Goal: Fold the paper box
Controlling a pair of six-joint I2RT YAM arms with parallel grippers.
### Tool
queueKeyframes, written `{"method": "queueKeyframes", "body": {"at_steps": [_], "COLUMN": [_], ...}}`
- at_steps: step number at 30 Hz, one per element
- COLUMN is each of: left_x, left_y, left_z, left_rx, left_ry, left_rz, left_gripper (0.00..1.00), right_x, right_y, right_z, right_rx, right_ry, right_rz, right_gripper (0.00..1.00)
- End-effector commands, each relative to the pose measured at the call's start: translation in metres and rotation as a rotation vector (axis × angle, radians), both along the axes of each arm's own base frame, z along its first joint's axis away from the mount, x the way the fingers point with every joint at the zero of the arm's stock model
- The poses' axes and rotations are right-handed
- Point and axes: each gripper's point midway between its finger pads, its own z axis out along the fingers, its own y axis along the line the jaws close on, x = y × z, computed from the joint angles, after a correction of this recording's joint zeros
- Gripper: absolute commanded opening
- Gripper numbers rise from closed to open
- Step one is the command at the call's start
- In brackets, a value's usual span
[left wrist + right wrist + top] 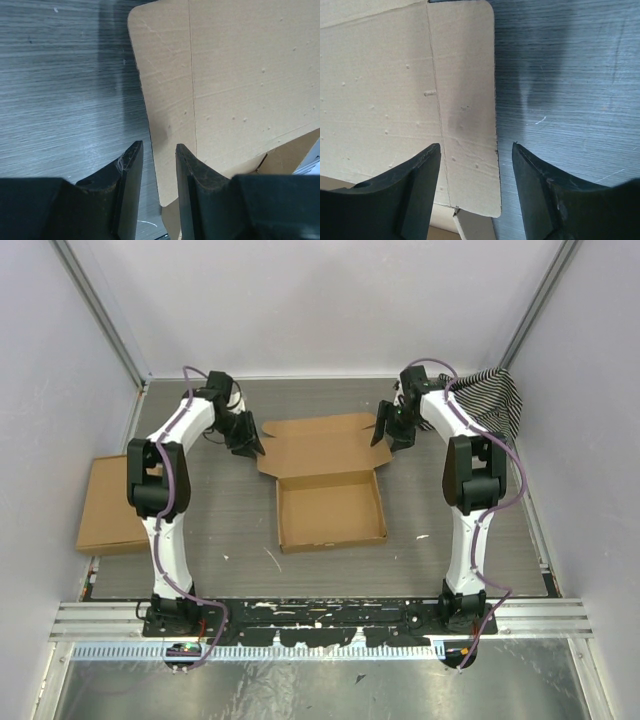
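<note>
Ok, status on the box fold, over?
Left gripper open over lid's left flap edge; right gripper open over right flap edge. Paper box: tray walls up, lid flat. Nothing blocking; striped cloth, spare cardboard well aside.

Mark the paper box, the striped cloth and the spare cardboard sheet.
paper box [330,512], top external view, floor of the tray
striped cloth [500,392], top external view, its middle
spare cardboard sheet [105,505], top external view, its left half
</note>
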Motion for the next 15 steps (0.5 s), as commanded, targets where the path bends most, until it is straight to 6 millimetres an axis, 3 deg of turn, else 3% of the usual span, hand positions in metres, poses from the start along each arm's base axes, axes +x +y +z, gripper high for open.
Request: {"method": "queueKeyframes", "body": {"at_steps": [1, 8, 15], "left_x": [0.003, 0.008, 0.012], "left_y": [-0.001, -0.008, -0.021], "left_z": [-0.002, -0.002, 0.008], "left_rx": [0.021, 0.002, 0.01], "left_ry": [0.012, 0.006, -0.011], "left_rz": [-0.019, -0.025, -0.057], "left_gripper": [0.39, 0.39, 0.39], "right_x": [0.008, 0.009, 0.007], "right_y": [0.008, 0.017, 0.028], "right_z": [0.017, 0.028, 0.04], "right_rx": [0.047, 0.065, -0.04], "right_ry": [-0.054, -0.077, -0.105], "right_rz": [0.039, 0.061, 0.1], "right_gripper": [0.62, 0.42, 0.38]}}
